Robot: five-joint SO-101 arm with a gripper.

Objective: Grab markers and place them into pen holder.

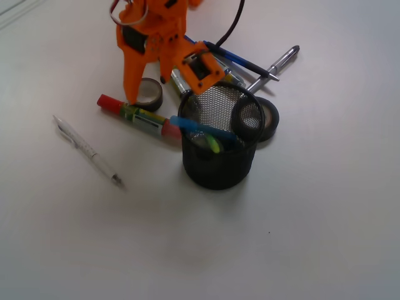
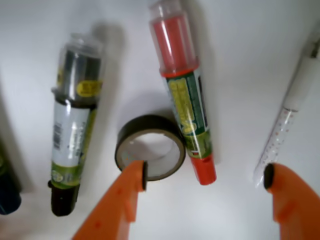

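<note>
Risk of clamping the tape roll (image 2: 150, 148) along with the red-capped marker (image 2: 185, 95), lying flat on the table (image 2: 240, 60) touching it, beneath the wide-open, empty gripper (image 2: 206, 176), right beside the pen holder (image 1: 219, 140).

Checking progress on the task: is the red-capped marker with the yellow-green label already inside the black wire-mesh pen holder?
No. The red-capped marker lies flat on the table, outside and to the left of the black wire-mesh pen holder.
</note>
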